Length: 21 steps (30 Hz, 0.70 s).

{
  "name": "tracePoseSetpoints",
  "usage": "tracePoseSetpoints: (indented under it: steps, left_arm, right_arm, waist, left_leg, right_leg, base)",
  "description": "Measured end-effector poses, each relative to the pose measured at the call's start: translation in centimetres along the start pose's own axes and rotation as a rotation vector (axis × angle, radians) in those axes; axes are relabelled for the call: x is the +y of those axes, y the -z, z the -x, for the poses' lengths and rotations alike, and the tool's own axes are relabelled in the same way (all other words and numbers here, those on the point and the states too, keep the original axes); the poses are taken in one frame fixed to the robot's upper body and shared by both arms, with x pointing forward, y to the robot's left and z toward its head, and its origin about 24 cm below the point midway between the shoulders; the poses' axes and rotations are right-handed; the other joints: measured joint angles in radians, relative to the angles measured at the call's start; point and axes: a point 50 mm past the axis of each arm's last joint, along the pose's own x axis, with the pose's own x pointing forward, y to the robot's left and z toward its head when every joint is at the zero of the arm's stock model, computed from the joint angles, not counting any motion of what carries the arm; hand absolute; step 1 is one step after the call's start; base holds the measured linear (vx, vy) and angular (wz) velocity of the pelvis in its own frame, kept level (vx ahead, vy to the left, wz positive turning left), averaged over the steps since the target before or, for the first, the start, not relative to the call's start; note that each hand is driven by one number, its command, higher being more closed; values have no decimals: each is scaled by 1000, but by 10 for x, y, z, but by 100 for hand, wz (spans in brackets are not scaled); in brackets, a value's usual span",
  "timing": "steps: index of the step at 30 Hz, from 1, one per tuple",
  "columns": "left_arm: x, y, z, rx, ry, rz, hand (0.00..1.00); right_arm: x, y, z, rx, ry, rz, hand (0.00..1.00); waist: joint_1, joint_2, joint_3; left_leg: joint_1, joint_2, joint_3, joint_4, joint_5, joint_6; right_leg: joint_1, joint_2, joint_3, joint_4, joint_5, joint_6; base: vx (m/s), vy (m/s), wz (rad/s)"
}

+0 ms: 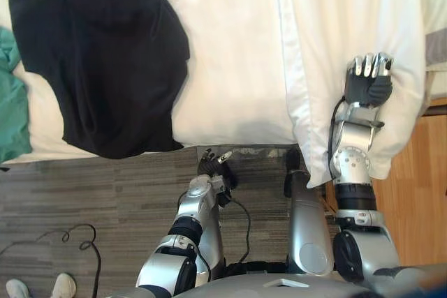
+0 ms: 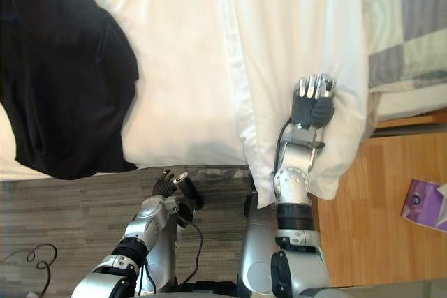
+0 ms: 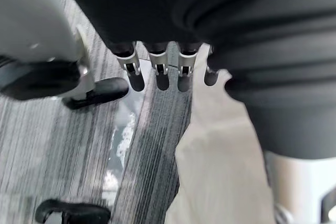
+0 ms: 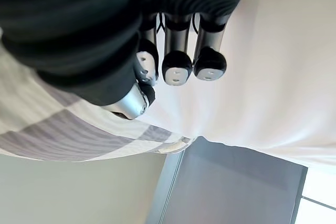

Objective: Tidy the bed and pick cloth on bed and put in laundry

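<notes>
A large black cloth (image 1: 105, 61) lies spread on the white bed sheet (image 1: 230, 54), its lower edge hanging over the bed's near side. A green cloth (image 1: 10, 102) lies at the bed's far left edge. A white duvet (image 1: 335, 33) covers the right part of the bed and droops over the near edge. My right hand (image 1: 368, 85) rests on top of this duvet. Its fingers (image 4: 176, 66) are curled, with no cloth showing between them. My left hand (image 1: 209, 162) hangs low over the floor just below the bed edge, its fingers (image 3: 157, 72) relaxed and holding nothing.
A grey-and-white patterned quilt (image 2: 405, 26) lies at the bed's far right. On the wooden table (image 2: 377, 228) to the right lies a purple packet (image 2: 426, 204). Grey striped flooring (image 1: 105, 186) runs along the bed's near side, where a person's shoes (image 1: 42, 287) stand.
</notes>
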Motion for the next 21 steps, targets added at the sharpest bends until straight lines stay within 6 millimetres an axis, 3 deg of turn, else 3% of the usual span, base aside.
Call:
tracePoseSetpoints:
  steps: [3,5,7,10,11,15,18,21]
  left_arm:
    - [1,-1,1,-21,-5,27,0]
    - [2,2,1,-23,-10,32,0]
    - [4,10,3,-4,-18,63,0]
    - [8,17,5,15,-32,78,0]
    - [7,20,6,21,-30,82,0]
    - [20,40,12,74,-59,74,0]
    - [36,65,22,164,-85,56,0]
    - [52,85,32,231,-107,19,0]
  right_arm:
    - [-31,-22,28,-48,107,12,100]
    - [-78,-43,71,-55,342,73,100]
    - [-99,-56,109,-41,485,115,100]
    - [-108,-67,141,-16,567,158,100]
    - [-109,-70,150,3,583,179,0]
    - [-113,-60,161,146,599,227,0]
    - [-122,-56,188,296,672,316,0]
    - [-127,-48,217,540,711,513,0]
  waist:
    - [-14,-3,-1]
    - [-18,-3,-1]
    - [-41,-3,-1]
    - [-52,-3,-1]
    - [-51,-5,-2]
    - [-50,-31,-45]
    - [-37,-49,-114]
    - [-34,-68,-173]
  left_leg:
    - [21,2,26,10,-14,0]
    - [40,3,47,12,-26,-1]
    - [66,9,67,12,-35,-3]
    - [121,19,75,5,-45,-11]
    - [152,20,83,-4,-47,-12]
    - [222,10,94,-51,-47,-15]
    - [273,-2,96,-101,-45,-21]
    - [319,-19,91,-148,-30,-31]
  right_leg:
    - [2,6,29,-2,2,3]
    - [4,10,53,-2,3,5]
    - [21,15,62,-5,4,7]
    - [76,16,61,-16,4,8]
    - [105,17,59,-23,4,9]
    - [182,12,49,-70,5,17]
    - [247,4,22,-120,8,21]
    - [315,-11,-9,-164,10,26]
  base:
    - [7,12,-30]
    - [38,6,-34]
    - [75,1,-29]
    - [65,-4,-21]
    - [45,-5,-15]
    - [19,9,-3]
    - [86,26,14]
    - [143,52,20]
